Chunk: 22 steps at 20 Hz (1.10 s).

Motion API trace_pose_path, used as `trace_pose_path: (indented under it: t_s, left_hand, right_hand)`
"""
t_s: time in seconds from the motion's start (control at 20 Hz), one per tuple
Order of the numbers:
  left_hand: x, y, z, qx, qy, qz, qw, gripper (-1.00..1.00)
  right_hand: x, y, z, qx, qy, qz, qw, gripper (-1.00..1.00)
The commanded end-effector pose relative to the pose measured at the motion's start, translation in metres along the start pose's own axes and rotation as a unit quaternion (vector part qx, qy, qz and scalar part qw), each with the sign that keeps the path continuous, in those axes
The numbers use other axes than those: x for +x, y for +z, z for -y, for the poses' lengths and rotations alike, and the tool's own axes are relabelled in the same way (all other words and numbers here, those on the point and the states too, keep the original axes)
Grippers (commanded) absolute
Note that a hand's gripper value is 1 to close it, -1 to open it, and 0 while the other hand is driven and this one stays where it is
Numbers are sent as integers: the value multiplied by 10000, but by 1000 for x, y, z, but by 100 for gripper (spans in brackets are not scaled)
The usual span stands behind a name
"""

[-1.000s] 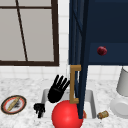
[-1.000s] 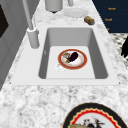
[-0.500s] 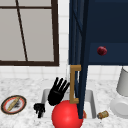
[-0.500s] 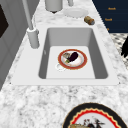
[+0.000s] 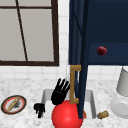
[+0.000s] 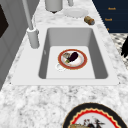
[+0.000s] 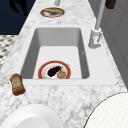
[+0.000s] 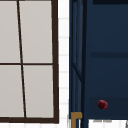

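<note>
- Nearest the camera in the front view, a red ball (image 5: 67,116) sits low at the sink's front edge, with the right hand (image 5: 59,92) just above it at 11 o'clock.
- That right hand has its fingers (image 5: 63,84) spread and straight, gripping nothing, tips aimed up toward 1 o'clock.
- The key relation: the wooden door handle (image 5: 73,84) stands just at 3 o'clock of those fingers, very near; I cannot tell whether they touch. Its long axis runs upright, 12 to 6, along the edge of the open cabinet door (image 5: 80,57).
- The left hand (image 5: 39,109) hangs lower, at 8 o'clock of the right one, fingers curled on nothing, and clearly farther from the handle.
- Down in the sink (image 6: 99,57), a plate (image 6: 72,59) carries an aubergine and other food.
- On the counter (image 5: 27,87), a decorated plate (image 5: 13,104) lies at 9 o'clock and a small bottle (image 5: 103,114) at 3 o'clock.
- Farthest back, a dark red fruit (image 5: 102,50) rests on the cabinet shelf, at 1 o'clock.
</note>
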Motion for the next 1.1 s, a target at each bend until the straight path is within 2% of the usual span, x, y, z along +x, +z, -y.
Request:
trace_pose_path:
  t_s: [0.0,0.15,0.35,0.4,0.45,0.65,1.05]
  left_hand:
    - [0,0,0,0,0,0,10000,0]
    - [0,0,0,0,0,0,10000,0]
    - [0,0,0,0,0,0,10000,0]
    - [0,0,0,0,0,0,10000,0]
    - [0,0,0,0,0,0,10000,0]
    - [0,0,0,0,0,0,10000,0]
    - [0,0,0,0,0,0,10000,0]
  right_hand:
    - [-11,16,-19,475,166,60,9987,-100]
    - [-16,29,-32,481,130,67,9987,-100]
    - [-19,30,-29,558,232,333,9976,-100]
    - [-20,32,-32,576,184,330,9976,-100]
    - [-21,33,-34,597,125,333,9976,-100]
    - [-31,44,-27,708,-404,283,9963,-100]
    - [-34,53,-21,992,-901,527,9896,-100]
